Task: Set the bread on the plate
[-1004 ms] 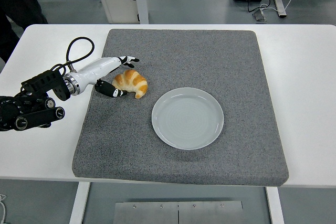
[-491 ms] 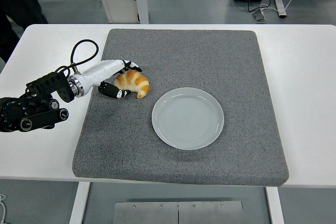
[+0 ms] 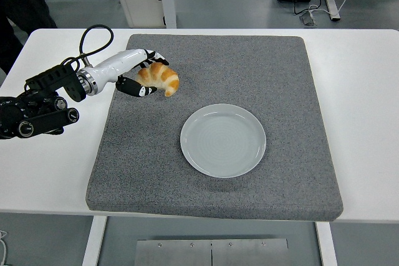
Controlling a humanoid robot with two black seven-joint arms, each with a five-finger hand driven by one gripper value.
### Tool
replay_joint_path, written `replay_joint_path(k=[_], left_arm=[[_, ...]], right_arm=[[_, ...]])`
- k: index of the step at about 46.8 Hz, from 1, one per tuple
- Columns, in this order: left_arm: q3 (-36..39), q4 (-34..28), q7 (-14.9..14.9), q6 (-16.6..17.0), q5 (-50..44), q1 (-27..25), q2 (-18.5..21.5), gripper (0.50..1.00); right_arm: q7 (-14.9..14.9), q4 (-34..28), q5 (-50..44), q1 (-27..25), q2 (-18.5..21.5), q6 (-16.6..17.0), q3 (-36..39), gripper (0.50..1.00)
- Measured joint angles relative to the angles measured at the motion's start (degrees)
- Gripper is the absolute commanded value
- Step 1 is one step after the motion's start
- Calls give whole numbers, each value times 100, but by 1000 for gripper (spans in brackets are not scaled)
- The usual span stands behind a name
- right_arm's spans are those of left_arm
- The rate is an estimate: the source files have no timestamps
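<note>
Fingers (image 3: 153, 54) of the left hand (image 3: 134, 70) are curling over the top of the bread (image 3: 159, 79) while the thumb is pressing in from below, so the hand is gripping the croissant. The bread is held just above the far-left part of the grey mat (image 3: 249, 73), its long axis running from upper left to lower right, one tip pointing down toward the plate (image 3: 222, 139). The plate is lying well apart, nearer the mat's middle, on the grey mat.
</note>
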Motion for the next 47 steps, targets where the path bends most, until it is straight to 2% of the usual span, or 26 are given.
replay_joint_path(k=[17, 25, 33, 41, 47], left_arm=[[-195, -17, -43, -512, -4, -518, 430, 667], [-520, -20, -71, -882, -68, -696, 581, 668], [-649, -21, -74, -916, -65, -762, 593, 684], [-717, -123, -306, -1031, -75, -932, 560, 684], [-968, -168, -327, -1168, -78, -1005, 559, 684]], right_arm=[[0, 0, 2, -1, 0, 0, 1, 1000], [0, 0, 2, 0, 0, 0, 0, 1000], [0, 0, 0, 1, 0, 0, -1, 1000], [0, 0, 0, -1, 0, 0, -1, 1000], [0, 0, -1, -3, 0, 0, -1, 1000]])
